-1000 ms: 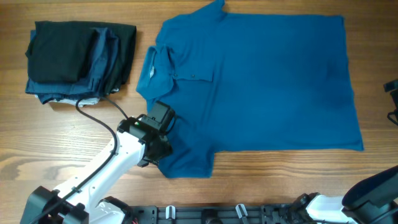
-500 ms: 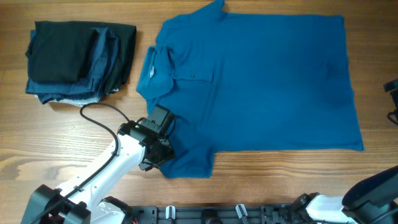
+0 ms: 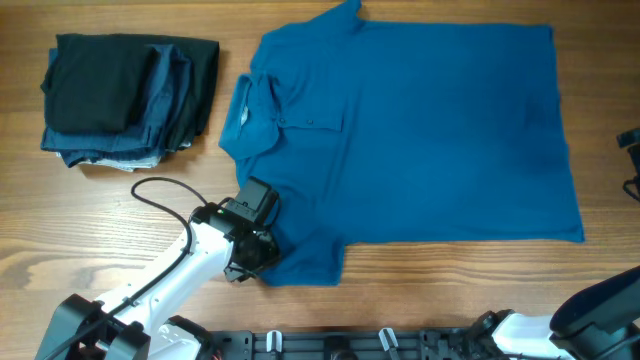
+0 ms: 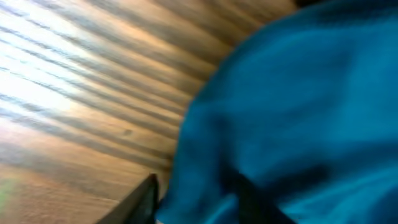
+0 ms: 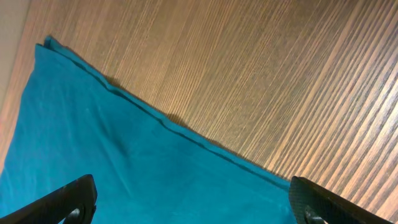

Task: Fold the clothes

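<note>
Left gripper (image 3: 258, 255) sits on the near sleeve of the polo shirt (image 3: 420, 130), with blue cloth between its fingers (image 4: 146, 198). The wrist view is too blurred to tell whether they have clamped it. Right gripper (image 5: 189, 208) hangs above one straight edge of the shirt, jaws spread wide, holding nothing. The wooden table (image 3: 100, 220) bears the shirt spread flat, its buttoned collar pointing toward a stack of dark folded garments (image 3: 125, 95), which lies just beyond that collar, apart from it.
</note>
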You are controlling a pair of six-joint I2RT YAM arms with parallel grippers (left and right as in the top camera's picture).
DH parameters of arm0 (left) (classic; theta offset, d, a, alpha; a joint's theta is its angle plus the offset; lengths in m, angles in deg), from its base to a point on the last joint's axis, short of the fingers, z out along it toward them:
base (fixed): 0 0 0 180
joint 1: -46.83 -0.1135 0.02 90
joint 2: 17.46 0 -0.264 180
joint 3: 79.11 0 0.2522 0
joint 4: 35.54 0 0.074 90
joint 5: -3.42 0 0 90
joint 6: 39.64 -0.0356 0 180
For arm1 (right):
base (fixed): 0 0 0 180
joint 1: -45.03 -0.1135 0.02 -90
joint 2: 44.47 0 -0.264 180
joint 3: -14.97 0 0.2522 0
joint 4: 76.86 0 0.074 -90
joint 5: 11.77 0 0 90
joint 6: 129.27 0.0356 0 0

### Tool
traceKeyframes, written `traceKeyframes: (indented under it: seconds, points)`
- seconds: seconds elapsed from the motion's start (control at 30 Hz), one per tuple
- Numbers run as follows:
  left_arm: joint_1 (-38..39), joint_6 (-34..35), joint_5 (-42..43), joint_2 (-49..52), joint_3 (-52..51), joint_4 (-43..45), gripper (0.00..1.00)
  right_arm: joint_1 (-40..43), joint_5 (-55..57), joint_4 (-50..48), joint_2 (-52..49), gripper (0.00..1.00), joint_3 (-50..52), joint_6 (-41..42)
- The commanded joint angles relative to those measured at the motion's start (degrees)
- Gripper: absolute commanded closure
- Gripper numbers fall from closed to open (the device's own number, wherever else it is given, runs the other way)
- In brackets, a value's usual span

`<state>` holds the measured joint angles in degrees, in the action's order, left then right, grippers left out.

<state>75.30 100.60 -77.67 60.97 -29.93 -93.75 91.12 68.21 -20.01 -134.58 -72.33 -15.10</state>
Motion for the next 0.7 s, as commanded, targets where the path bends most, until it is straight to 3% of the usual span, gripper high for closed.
traceKeyframes:
  seconds: [0.0, 0.3, 0.67]
  points:
    - [-0.2, -0.48, 7.54, -0.37, 0.17, 0.7, 0.67, 0.28, 0.57, -0.17, -0.33, 0.0, -0.26, 0.39]
    - [-0.2, -0.48, 9.75, -4.24, 2.34, -3.1, 0.68, 0.28, 0.57, -0.17, -0.33, 0.0, -0.26, 0.42]
    - [-0.2, -0.52, 9.49, -7.3, 2.34, -3.37, 0.64, 0.28, 0.57, -0.17, -0.31, 0.0, -0.26, 0.42]
